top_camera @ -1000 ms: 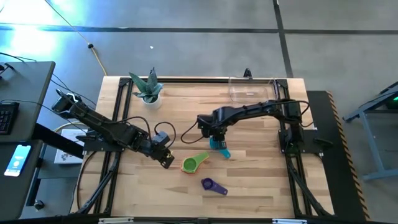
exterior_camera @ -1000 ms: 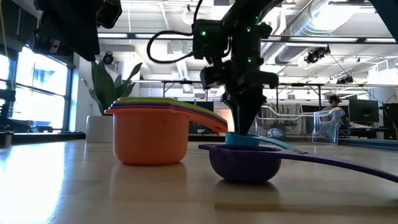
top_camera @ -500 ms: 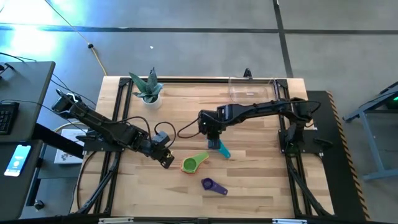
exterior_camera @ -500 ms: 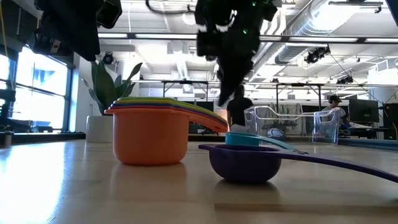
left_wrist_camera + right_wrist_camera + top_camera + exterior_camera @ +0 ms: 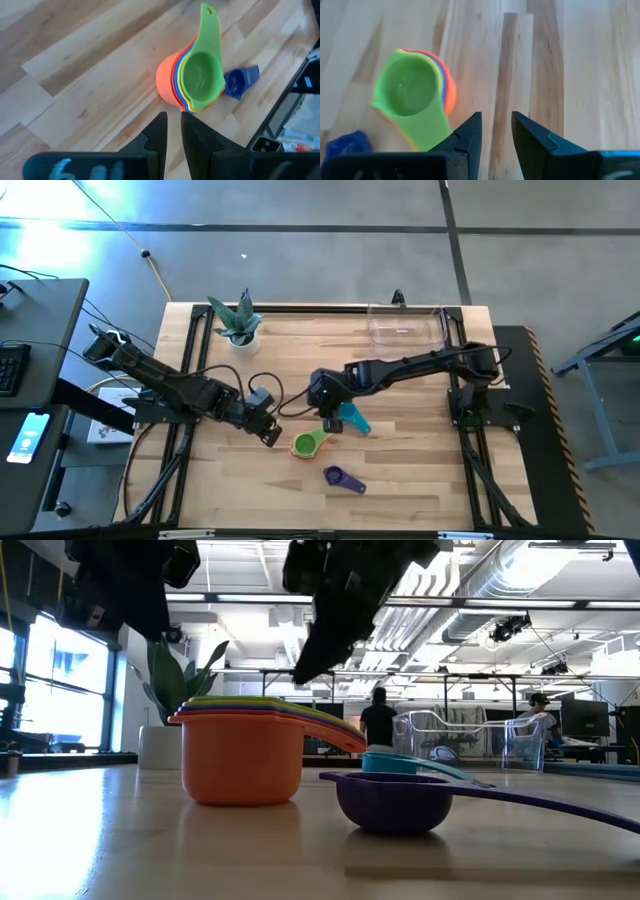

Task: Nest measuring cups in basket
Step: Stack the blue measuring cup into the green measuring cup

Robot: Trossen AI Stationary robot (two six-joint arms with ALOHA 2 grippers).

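Observation:
A stack of nested cups [image 5: 308, 443], green on top and orange at the bottom, stands on its base mid-table [image 5: 240, 755]. The teal cup [image 5: 352, 419] lies just to its right. The purple cup [image 5: 340, 477] sits nearer the front edge [image 5: 395, 802]. My right gripper [image 5: 325, 421] hovers open above the green handle's end [image 5: 496, 122], touching nothing. My left gripper [image 5: 268, 433] waits left of the stack, its fingers a narrow gap apart [image 5: 172, 117]. The clear basket [image 5: 405, 325] rests at the far right.
A white pot with a green plant [image 5: 238, 326] stands at the far left of the table. Bare wood lies between the cups and the basket. In the low view, people stand in the room beyond the table [image 5: 378, 725].
My right gripper has risen off the teal cup and moved toward the table's left, ending above the stack's green handle. The teal cup has stayed on the table where it was.

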